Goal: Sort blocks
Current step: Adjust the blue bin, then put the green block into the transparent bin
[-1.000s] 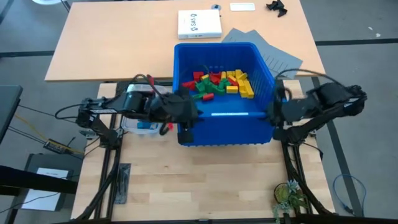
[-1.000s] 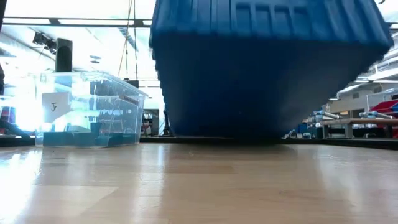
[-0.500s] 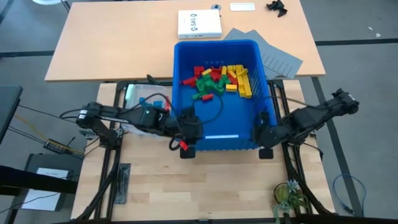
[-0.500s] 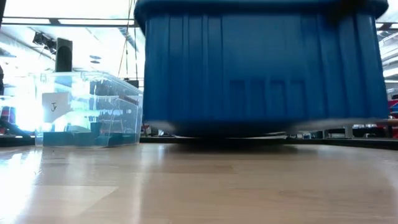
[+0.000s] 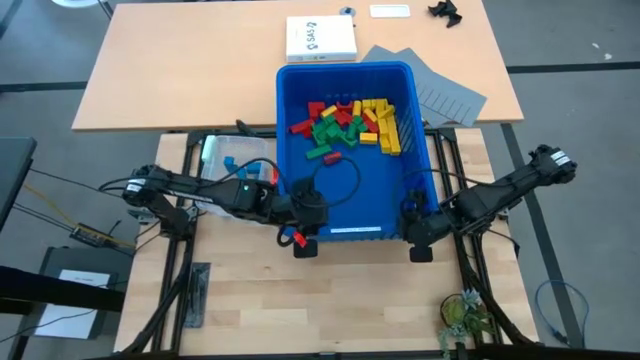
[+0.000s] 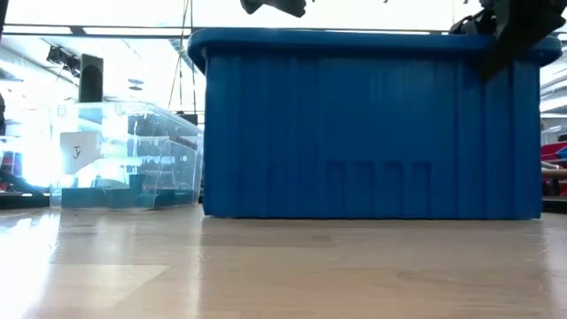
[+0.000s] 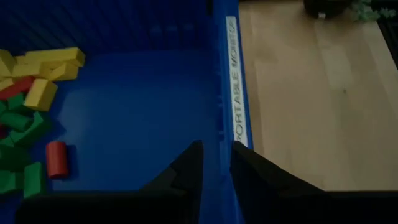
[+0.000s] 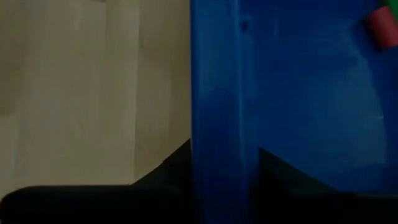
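Note:
The large blue bin (image 5: 428, 130) stands on the wooden table, its bottom flat on the top in the low view (image 6: 372, 133). Red, yellow and green blocks (image 5: 350, 122) lie heaped at its far end; the left wrist view shows some of them (image 7: 37, 93). My left gripper (image 5: 303, 236) is part open over the bin's near wall by the left corner, and my right gripper (image 5: 416, 236) over the same wall by the right corner. Both show above the rim in the low view, the left gripper (image 6: 275, 7) and the right gripper (image 6: 507, 27). My left gripper hovers above the bin's near wall (image 7: 219, 134) close to its left corner, both fingers clear of the rim. The fingers slant down from the table's left and point along the wall. The bin rests level on the table. My right gripper straddles the near wall's rim (image 8: 221, 124) close to the right corner, one finger inside and one outside. It slants down from the table's right, along the wall. Whether the fingers press the wall, I cannot tell.
A small clear tub (image 5: 235, 160) holding blue pieces stands left of the bin, close to its left wall (image 6: 124, 155). Bare wood (image 5: 350, 300) lies in front of the bin. A second table behind carries a white box (image 5: 320, 40) and papers (image 5: 440, 90).
Both grippers have gone down and toward the table's near edge with the bin. The bin, lifted and tilted a second ago, has come down and now stands level on the table. The blocks have stayed heaped at its far end.

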Motion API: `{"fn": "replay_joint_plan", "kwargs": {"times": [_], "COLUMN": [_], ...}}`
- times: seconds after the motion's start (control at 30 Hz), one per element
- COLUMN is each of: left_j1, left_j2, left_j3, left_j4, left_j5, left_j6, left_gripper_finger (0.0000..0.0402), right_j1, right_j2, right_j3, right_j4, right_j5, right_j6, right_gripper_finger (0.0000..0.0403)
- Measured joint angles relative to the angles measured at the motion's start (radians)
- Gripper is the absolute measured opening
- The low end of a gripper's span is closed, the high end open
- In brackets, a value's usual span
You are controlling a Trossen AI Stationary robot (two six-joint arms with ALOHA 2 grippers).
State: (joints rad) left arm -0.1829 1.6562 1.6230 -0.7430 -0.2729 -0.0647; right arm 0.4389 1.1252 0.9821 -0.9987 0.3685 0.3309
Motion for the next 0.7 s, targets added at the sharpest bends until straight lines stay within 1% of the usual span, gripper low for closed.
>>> {"fn": "replay_joint_plan", "kwargs": {"times": [0.07,0.23,0.3,0.43,0.5,0.57,0.63,0.7], "left_j1": [0.001,0.007,0.007,0.006,0.006,0.006,0.006,0.006], "left_j2": [0.000,0.000,-0.002,-0.004,-0.004,-0.006,-0.007,-0.016], "left_j3": [0.000,0.000,0.002,0.046,0.081,0.111,0.139,0.154], "left_j4": [0.014,0.017,0.017,0.004,-0.007,-0.013,-0.016,-0.010], "left_j5": [-0.023,-0.026,-0.026,-0.032,-0.037,-0.072,-0.117,-0.131], "left_j6": [0.000,0.013,0.035,0.064,0.084,0.119,0.162,0.202], "left_gripper_finger": [0.0095,0.0124,0.0137,0.0151,0.0152,0.0152,0.0152,0.0152], "right_j1": [-0.003,-0.003,-0.002,-0.002,-0.002,-0.005,-0.024,-0.056], "right_j2": [0.000,0.000,0.000,0.000,0.000,0.000,0.000,0.000], "right_j3": [-0.006,0.001,0.031,0.138,0.204,0.265,0.317,0.358], "right_j4": [-0.001,-0.018,-0.059,-0.173,-0.215,-0.239,-0.234,-0.217], "right_j5": [-0.023,-0.038,-0.060,-0.055,-0.034,0.006,0.047,0.089], "right_j6": [0.001,0.016,0.016,0.034,0.032,0.019,-0.025,-0.068], "right_gripper_finger": [0.0127,0.0165,0.0180,0.0207,0.0219,0.0230,0.0241,0.0253]}}
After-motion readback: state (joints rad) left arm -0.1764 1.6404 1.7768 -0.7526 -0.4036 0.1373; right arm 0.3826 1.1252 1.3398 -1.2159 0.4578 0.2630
